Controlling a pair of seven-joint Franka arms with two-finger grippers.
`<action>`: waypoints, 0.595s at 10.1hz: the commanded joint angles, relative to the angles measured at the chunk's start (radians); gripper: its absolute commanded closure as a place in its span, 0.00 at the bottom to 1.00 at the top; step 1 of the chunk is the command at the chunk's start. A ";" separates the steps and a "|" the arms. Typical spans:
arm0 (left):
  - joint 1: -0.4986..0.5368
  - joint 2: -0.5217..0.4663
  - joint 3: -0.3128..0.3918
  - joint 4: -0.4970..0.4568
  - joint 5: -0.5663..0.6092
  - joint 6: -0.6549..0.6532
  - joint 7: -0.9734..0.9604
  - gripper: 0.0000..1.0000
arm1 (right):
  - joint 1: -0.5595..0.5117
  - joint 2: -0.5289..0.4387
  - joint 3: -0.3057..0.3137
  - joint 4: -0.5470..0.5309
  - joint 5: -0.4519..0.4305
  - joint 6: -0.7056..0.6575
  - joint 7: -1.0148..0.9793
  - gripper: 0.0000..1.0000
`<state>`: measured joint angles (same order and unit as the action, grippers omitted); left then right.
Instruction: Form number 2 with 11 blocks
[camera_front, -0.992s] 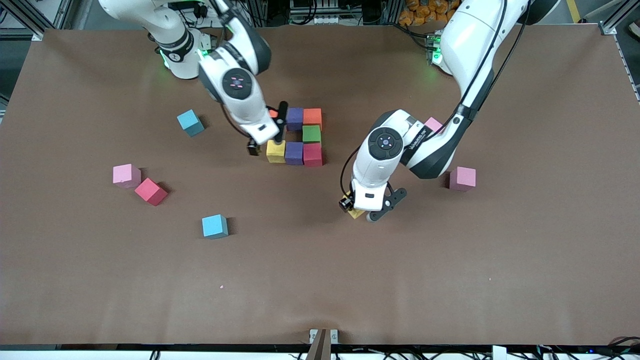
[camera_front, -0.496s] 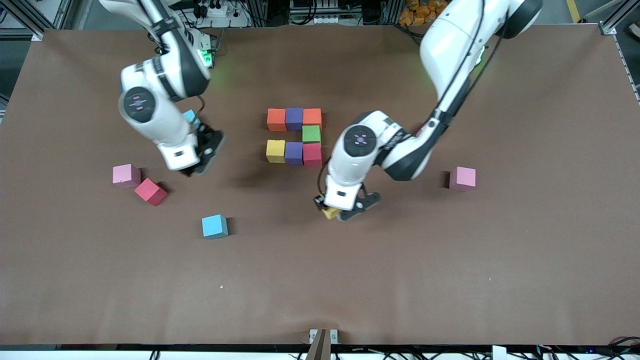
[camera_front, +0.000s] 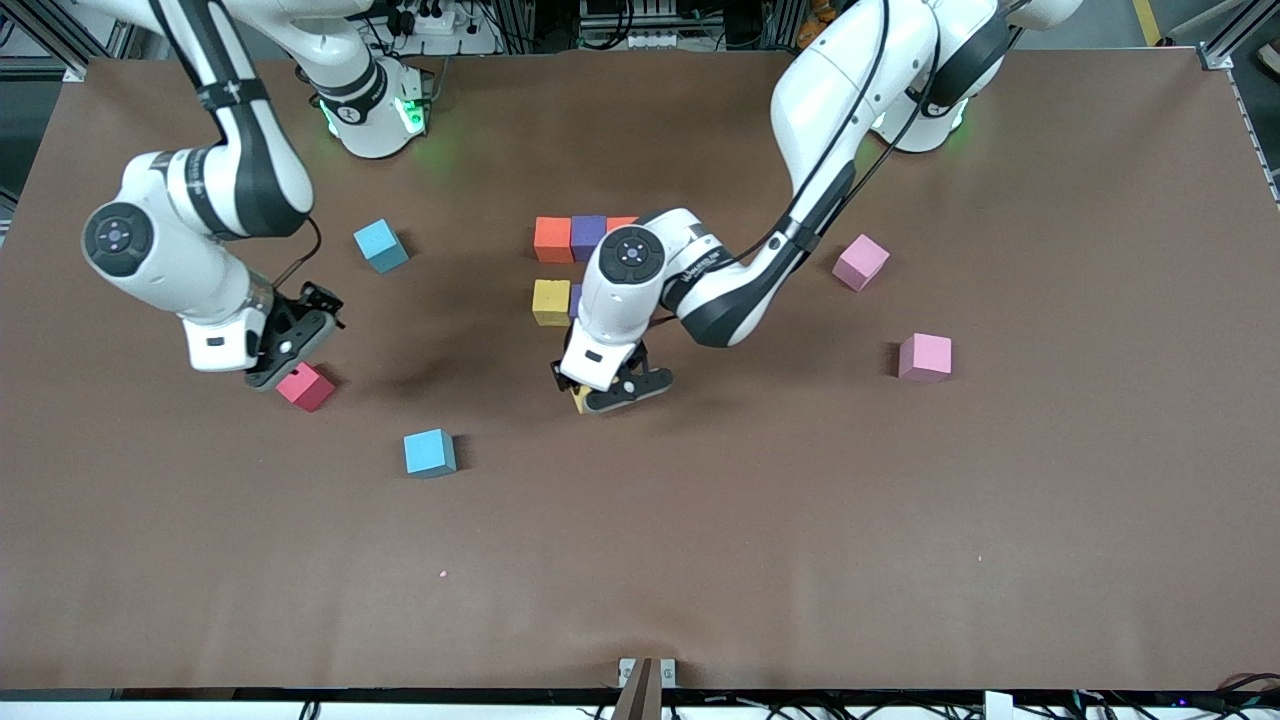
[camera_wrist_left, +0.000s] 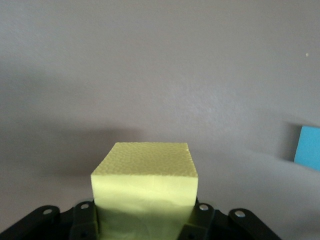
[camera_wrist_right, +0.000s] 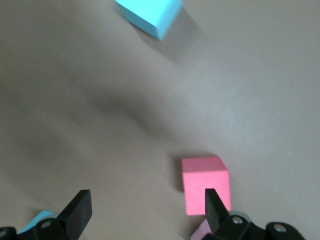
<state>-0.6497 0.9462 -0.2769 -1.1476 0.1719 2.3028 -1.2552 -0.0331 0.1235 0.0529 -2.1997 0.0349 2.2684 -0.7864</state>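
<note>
The left gripper is up over the table, clamped on a yellow block, at about six o'clock from the block figure. The right gripper, fingers spread wide, hangs over a red block toward the right arm's end. Blue blocks and pink blocks lie scattered.

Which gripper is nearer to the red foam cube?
Right. The right gripper, open, hangs high over the red foam cube; the left gripper holds a yellow foam cube near the block pattern.
</note>
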 joint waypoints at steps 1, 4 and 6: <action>-0.034 0.025 0.012 0.042 0.011 0.003 0.034 0.71 | -0.077 0.092 0.013 -0.015 -0.007 0.106 -0.022 0.00; -0.089 0.042 0.044 0.040 0.011 0.018 0.039 0.71 | -0.103 0.191 0.013 -0.006 -0.001 0.206 -0.198 0.00; -0.114 0.051 0.054 0.040 0.011 0.018 0.062 0.71 | -0.105 0.220 0.013 0.029 -0.006 0.198 -0.241 0.00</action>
<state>-0.7396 0.9725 -0.2415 -1.1424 0.1719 2.3164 -1.2158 -0.1161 0.3214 0.0523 -2.2106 0.0320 2.4799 -0.9793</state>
